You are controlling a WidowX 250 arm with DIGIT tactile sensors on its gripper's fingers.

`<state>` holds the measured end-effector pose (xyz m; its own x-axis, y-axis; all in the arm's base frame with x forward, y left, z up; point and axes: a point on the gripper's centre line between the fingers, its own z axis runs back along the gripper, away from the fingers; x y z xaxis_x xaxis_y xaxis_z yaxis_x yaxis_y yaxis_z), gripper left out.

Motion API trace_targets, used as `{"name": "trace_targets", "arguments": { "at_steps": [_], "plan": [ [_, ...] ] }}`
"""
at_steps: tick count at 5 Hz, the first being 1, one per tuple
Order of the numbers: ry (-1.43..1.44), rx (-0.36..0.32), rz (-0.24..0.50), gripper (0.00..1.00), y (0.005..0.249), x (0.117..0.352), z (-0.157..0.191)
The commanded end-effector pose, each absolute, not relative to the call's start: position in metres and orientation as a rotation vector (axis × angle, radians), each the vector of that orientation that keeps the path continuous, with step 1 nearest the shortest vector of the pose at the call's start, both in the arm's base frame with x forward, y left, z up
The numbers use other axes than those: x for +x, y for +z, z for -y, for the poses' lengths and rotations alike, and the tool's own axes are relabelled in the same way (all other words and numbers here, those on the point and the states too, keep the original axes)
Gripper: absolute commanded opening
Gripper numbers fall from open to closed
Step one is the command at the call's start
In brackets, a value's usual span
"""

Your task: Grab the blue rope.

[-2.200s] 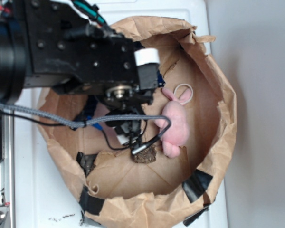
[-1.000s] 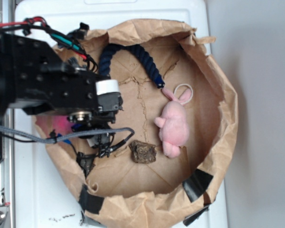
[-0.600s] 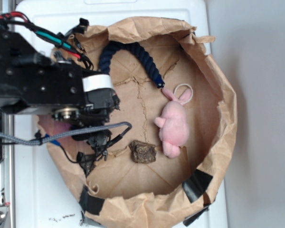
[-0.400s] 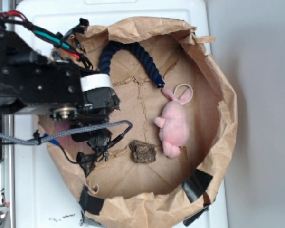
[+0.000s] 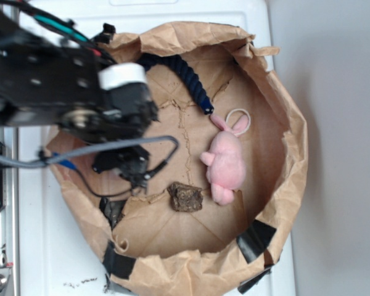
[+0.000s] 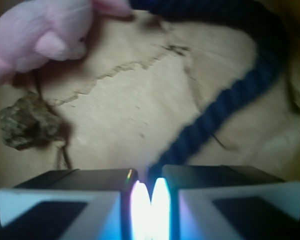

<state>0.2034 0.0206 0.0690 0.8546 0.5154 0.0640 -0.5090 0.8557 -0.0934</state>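
The blue rope (image 5: 188, 80) lies in the paper bag (image 5: 291, 154), its dark twisted length arching from the top rim down to an end beside the pink bunny's ear. Its other part is hidden under my arm. In the wrist view the blue rope (image 6: 225, 107) runs from the upper right down and left along the bag floor beyond my jaw tips. My gripper (image 6: 151, 200) is closed to a slit, with a bright glare in the gap. From outside, the gripper (image 5: 128, 168) hangs over the bag's left side.
A pink plush bunny (image 5: 225, 163) with a white loop (image 5: 239, 120) lies right of centre, and a brown lump (image 5: 185, 197) sits near the middle. My grey braided cable (image 5: 111, 148) loops over the bag. Black tape patches (image 5: 256, 240) mark the bag's lower wall.
My arm went from the bag's middle to its left side and uncovered the rope. In the last half second it shifted up the picture and looks larger and blurred.
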Motion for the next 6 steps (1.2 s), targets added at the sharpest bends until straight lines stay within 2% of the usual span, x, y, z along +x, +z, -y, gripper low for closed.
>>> {"name": "trace_targets", "arguments": {
  "at_steps": [1,2,3,5,6],
  "plan": [
    [0.673,-0.078,0.098,1.00,0.068,0.182,-0.043],
    [0.695,-0.059,0.073,1.00,0.062,0.184,-0.047],
    [0.684,-0.058,0.071,1.00,0.058,0.220,-0.061],
    [0.667,-0.052,0.080,1.00,0.048,0.259,-0.080],
    [0.623,-0.046,0.092,1.00,0.045,0.286,-0.087]
  ]
}}
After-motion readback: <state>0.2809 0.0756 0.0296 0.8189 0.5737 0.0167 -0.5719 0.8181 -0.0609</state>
